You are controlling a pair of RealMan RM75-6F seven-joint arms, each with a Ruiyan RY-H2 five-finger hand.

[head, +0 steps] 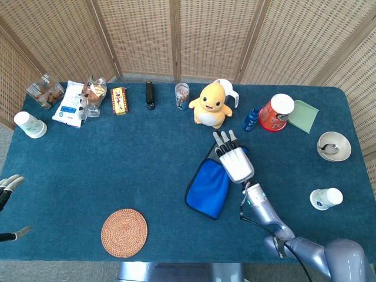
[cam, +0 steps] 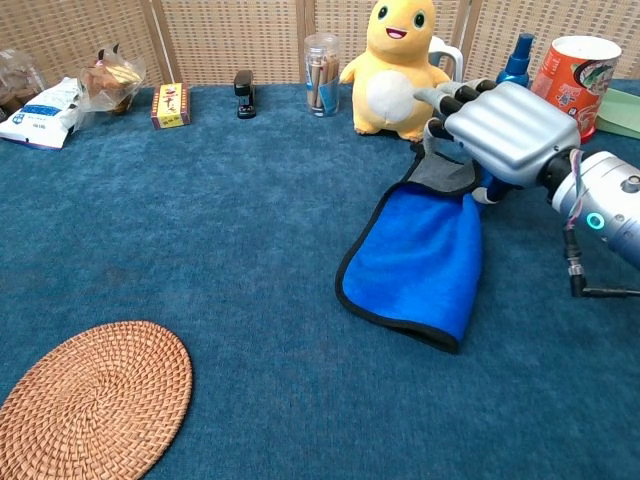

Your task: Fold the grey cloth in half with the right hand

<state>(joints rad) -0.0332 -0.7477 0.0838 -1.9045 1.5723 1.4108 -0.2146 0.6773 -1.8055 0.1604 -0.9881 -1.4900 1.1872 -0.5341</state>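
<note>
The cloth [cam: 420, 255] is found right of the tabletop's centre, lying on the blue tabletop [head: 117, 158]. Its blue side faces up over most of its area, edged in black; a grey portion is exposed at the far end, nearest the back edge. The far end is raised off the surface, while the near end lies flat.

The right hand [cam: 500, 130] is positioned over the cloth's far end, back of the hand upward, fingers [cam: 450, 100] extended toward the back edge. The grey end of the cloth is seen gathered directly under the hand and lifted, and is judged to be held, though the contact beneath the palm is hidden in both views. In the head view the same hand [head: 236, 161] is seen covering the cloth's [head: 208, 188] far right corner.

The left hand [head: 9, 185] is visible only at the left edge of the head view, off the tabletop; it is open and empty.

A yellow plush duck [cam: 397, 65] stands just beyond the right hand toward the back edge. A round woven mat [cam: 85, 405] lies near the front left corner. A red cup [head: 276, 113] and a small blue bottle [head: 251, 119] are noted toward the back right corner.
</note>
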